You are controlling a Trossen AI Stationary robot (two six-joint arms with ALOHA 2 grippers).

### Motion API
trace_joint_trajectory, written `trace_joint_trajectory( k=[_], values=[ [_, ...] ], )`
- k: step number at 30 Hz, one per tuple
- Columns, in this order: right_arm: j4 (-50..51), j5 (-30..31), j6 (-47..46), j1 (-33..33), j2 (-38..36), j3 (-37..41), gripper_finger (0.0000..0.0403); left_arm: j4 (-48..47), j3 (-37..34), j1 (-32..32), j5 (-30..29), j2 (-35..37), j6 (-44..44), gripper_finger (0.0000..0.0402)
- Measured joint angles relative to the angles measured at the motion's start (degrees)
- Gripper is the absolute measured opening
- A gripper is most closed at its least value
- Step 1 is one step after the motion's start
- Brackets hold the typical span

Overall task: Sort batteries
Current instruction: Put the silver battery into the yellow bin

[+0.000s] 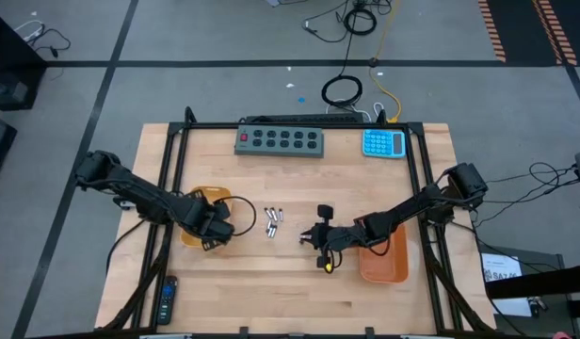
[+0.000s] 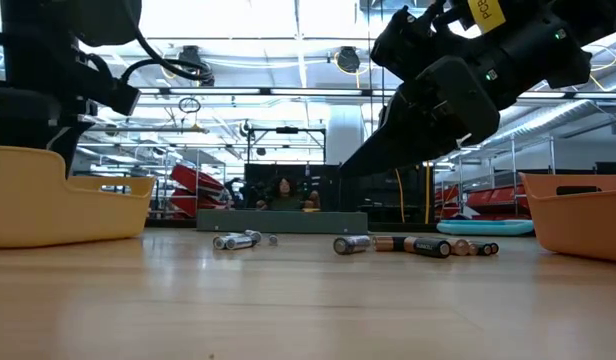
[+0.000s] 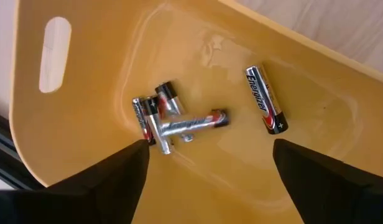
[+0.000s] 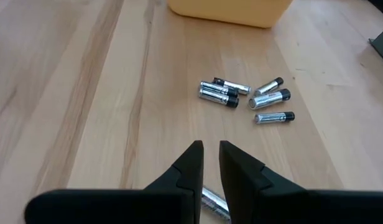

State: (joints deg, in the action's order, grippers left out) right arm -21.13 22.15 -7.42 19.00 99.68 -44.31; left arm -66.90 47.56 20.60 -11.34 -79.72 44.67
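High view: the left gripper (image 1: 213,229), jaws spread wide and empty, hangs over the yellow tray (image 1: 191,201) at centre left, which holds several batteries (image 3: 173,118). The right gripper (image 1: 320,247), lower centre, has jaws nearly closed above a cell (image 4: 214,203) on the desk (image 1: 271,292). Loose batteries (image 1: 273,220) lie mid-frame.

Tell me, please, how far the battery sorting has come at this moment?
Done: several batteries lie in the yellow tray, below the open left gripper. In hand: nothing visibly; the right gripper, nearly closed, hovers over the table. Left: a loose cluster on the wood.
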Motion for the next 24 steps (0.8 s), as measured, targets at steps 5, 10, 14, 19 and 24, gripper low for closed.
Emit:
trace_joint_trajectory(
  k=[5, 10, 14, 19, 24],
  values=[
    [1.4, -0.2, 0.2, 0.0, 0.0, 0.0, 0.0043, 0.2, 2.8, 0.0, -0.1, 0.0, -2.4, 0.0335],
    [12.0, -2.6, 2.0, -0.1, 0.0, -3.7, 0.0045, 1.0, 7.5, 0.0, -1.3, 0.0, -6.8, 0.0334],
    [25.1, -3.2, 7.2, 0.2, 0.0, -10.2, 0.0072, 7.5, 9.2, 0.0, -4.7, 0.1, -10.8, 0.0334],
    [39.2, -8.8, 10.4, -1.6, 0.1, -17.4, 0.0139, 18.3, 8.5, 0.0, -10.0, -0.1, -16.9, 0.0335],
    [50.3, -12.0, 13.5, -3.4, 4.0, -25.0, 0.0162, 28.0, 7.6, 0.0, -11.5, -0.1, -24.3, 0.0335]
  ],
)
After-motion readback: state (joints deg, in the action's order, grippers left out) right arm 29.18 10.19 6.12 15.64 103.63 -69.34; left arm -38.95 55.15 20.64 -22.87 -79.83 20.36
